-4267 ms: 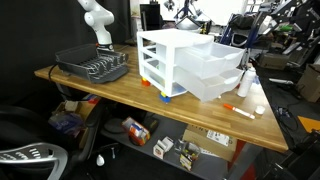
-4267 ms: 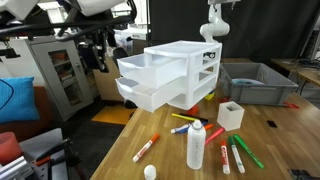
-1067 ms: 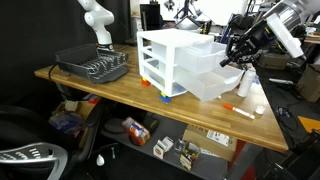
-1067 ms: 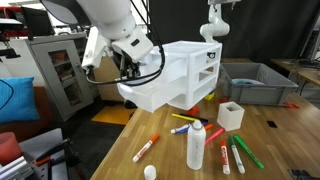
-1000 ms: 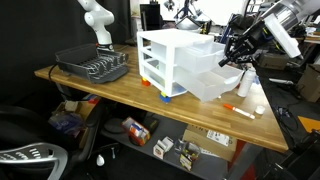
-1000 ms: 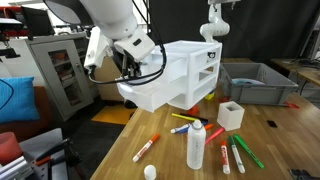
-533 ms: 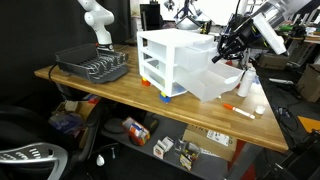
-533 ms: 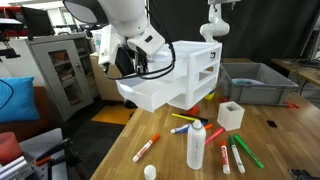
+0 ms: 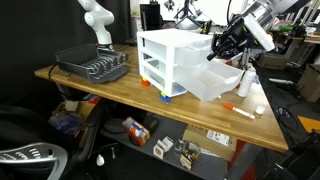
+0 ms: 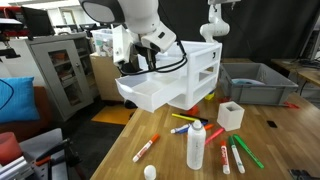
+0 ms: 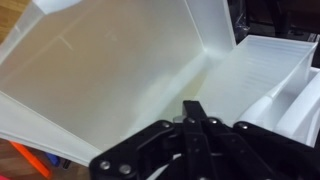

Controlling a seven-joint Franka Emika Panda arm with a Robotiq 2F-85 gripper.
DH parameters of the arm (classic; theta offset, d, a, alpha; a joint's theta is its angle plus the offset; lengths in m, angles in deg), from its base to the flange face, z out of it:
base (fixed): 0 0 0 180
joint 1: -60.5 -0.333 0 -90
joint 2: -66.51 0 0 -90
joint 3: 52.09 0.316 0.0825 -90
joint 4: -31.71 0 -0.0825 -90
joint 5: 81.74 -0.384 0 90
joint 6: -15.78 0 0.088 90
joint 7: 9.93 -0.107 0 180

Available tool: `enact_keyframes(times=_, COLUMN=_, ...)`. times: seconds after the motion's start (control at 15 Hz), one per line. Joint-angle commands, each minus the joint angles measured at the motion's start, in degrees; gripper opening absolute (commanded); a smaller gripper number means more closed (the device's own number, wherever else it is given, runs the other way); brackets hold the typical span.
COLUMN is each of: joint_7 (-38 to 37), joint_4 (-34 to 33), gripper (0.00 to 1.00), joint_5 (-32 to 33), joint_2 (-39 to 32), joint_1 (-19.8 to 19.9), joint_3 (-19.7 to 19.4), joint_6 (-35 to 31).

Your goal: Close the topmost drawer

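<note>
Gripper (image 9: 219, 46): fingers together, holding nothing, now pressed against top drawer (image 9: 202, 48). Drawer pushed partway in since a second ago; closing under way.

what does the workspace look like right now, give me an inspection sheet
surface: wooden table, level
job's things: topmost drawer partly out of the drawer unit; a lower drawer out too
clutter: markers, white bottle, dish rack, grey bin
grippers: gripper against the drawer, fingers look shut
cables: black cable looping by the wrist
surroundings: second robot arm behind; boxes under the table
</note>
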Motion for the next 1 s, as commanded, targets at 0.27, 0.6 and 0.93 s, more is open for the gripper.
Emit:
enact_keyframes(times=0.27, joint_7=-0.71, joint_4=-9.24, gripper=0.00, joint_5=8.30, joint_2=-7.66, joint_1=-0.09, joint_3=-0.26, joint_6=1.24)
enact_keyframes(times=0.6, joint_7=-0.72, joint_4=-10.09, gripper=0.00, joint_5=9.86, joint_2=-7.97, joint_1=-0.20, joint_3=-0.01, joint_6=1.23)
enact_keyframes(times=0.93, joint_7=-1.89, joint_4=-5.16, gripper=0.00, joint_5=10.56, joint_2=-2.81, joint_1=-0.01, joint_3=0.86, joint_6=0.77)
